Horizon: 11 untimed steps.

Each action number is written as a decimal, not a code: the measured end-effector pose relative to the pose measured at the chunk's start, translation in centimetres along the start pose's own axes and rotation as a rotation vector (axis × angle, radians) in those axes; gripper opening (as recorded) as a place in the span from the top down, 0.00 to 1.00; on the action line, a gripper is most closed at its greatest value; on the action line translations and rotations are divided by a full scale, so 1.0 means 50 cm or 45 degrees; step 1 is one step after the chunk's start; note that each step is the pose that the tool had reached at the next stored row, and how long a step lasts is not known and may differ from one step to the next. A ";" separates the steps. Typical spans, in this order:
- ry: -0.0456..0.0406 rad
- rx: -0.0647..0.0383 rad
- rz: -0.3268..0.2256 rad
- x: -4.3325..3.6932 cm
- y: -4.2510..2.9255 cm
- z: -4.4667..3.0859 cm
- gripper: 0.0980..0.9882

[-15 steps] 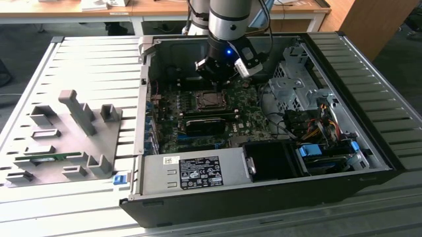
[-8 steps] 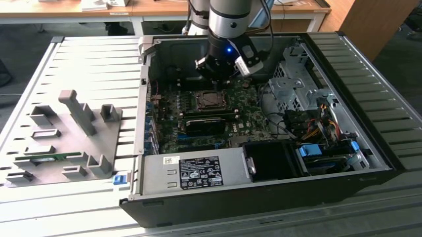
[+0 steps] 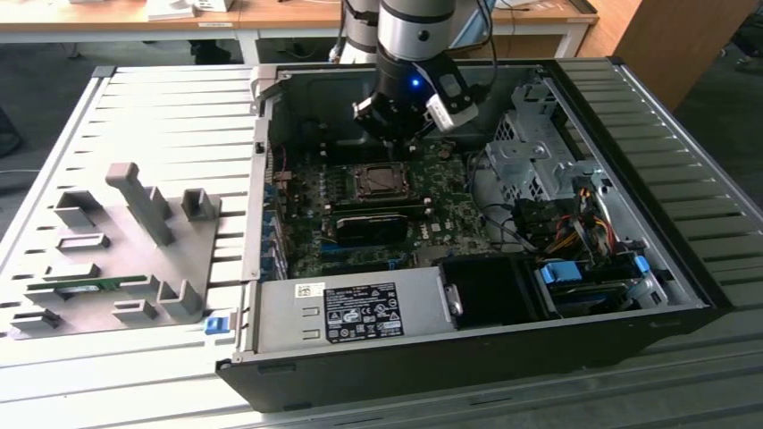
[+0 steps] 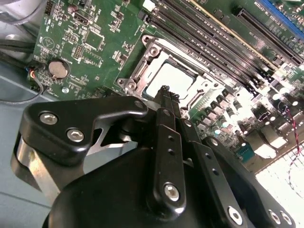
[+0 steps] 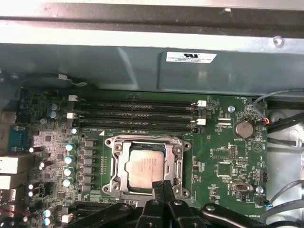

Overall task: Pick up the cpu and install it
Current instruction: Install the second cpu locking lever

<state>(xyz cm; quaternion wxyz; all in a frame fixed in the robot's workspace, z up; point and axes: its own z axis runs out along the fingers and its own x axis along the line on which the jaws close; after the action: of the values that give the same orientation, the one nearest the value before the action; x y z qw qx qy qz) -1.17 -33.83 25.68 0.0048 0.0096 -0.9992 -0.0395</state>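
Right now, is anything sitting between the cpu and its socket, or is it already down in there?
Nothing visible stands between them. In both wrist views the cpu already lies flat inside the socket frame on the motherboard. The gripper sits just above the chip's near edge with its fingertips together, holding nothing.

In the second wrist view the gripper (image 4: 166, 92) covers the near edge of the cpu (image 4: 173, 80); the socket frame (image 4: 142, 71) hides its rim. In the exterior view the arm (image 3: 412, 36) runs off frame.
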 end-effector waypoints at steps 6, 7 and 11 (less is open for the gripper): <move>0.000 0.003 0.000 0.000 -0.005 0.000 0.99; 0.000 0.003 0.000 0.000 -0.006 -0.001 0.99; 0.000 0.003 0.000 0.000 -0.011 -0.001 0.99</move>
<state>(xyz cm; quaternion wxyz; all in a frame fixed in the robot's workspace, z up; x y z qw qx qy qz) -1.17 -34.40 25.68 0.0048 0.0095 -0.9992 -0.0384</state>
